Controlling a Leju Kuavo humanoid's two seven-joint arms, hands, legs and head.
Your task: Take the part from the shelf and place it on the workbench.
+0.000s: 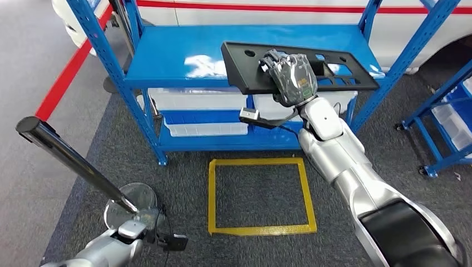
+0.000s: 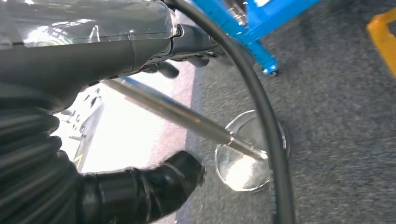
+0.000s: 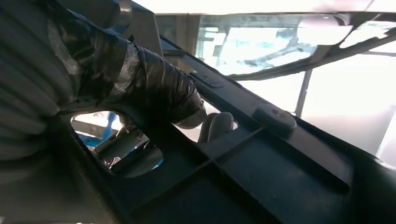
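The part [image 1: 334, 69] is a long black plastic panel with cut-outs, lying at a slant over the top level of the blue shelf [image 1: 183, 55]. My right hand [image 1: 292, 75] grips it near its middle, fingers wrapped over the top face. Up close in the right wrist view, the ribbed underside of the part [image 3: 280, 177] runs across the picture with my right hand [image 3: 154, 88] clamped around its edge. My left hand [image 1: 142, 231] hangs low at the left above the floor, holding nothing. In the left wrist view the left hand [image 2: 84, 51] has its thumb and fingers apart.
White bins [image 1: 195, 100] sit on the lower shelf levels. A yellow tape square [image 1: 211, 194] marks the grey carpet in front. A barrier post [image 1: 67, 156] on a round base [image 1: 131, 203] stands beside my left hand. Another blue rack [image 1: 445, 111] stands at the right.
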